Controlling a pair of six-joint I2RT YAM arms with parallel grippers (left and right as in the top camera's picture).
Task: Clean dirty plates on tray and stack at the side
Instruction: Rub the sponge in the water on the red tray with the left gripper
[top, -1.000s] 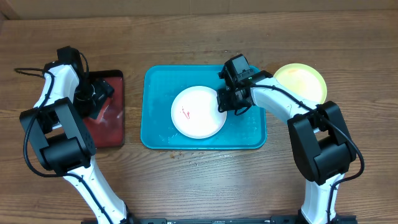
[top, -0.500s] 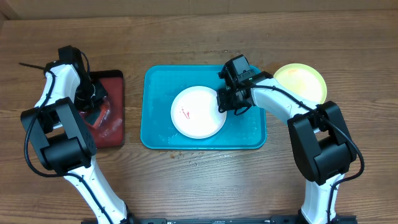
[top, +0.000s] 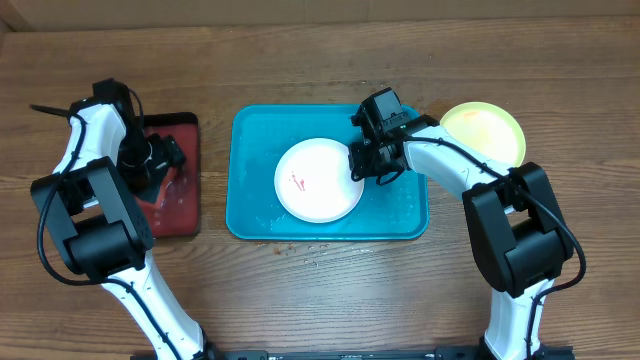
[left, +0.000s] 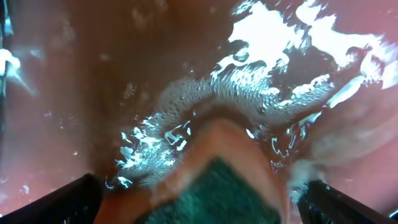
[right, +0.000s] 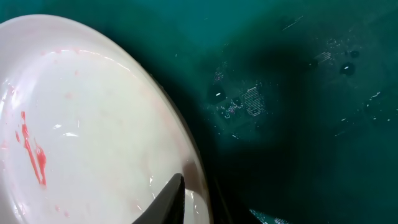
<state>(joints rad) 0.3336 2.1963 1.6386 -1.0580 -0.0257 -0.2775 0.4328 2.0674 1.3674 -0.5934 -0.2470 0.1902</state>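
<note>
At the right wrist, jaws apparently pinch the white plate (right: 81, 124).

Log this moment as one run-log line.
left gripper: sponge in soapy red tray | right gripper: gripping white plate rim on teal tray | yellow-green plate: on table, right

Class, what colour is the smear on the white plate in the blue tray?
Red. The smear on the white plate shows best in the right wrist view.

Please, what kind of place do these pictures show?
Probably a robotics lab bench staged as a dishwashing station: a wooden table, a white plate smeared red on a teal tray, and a sponge in foamy water on a red tray.
</note>
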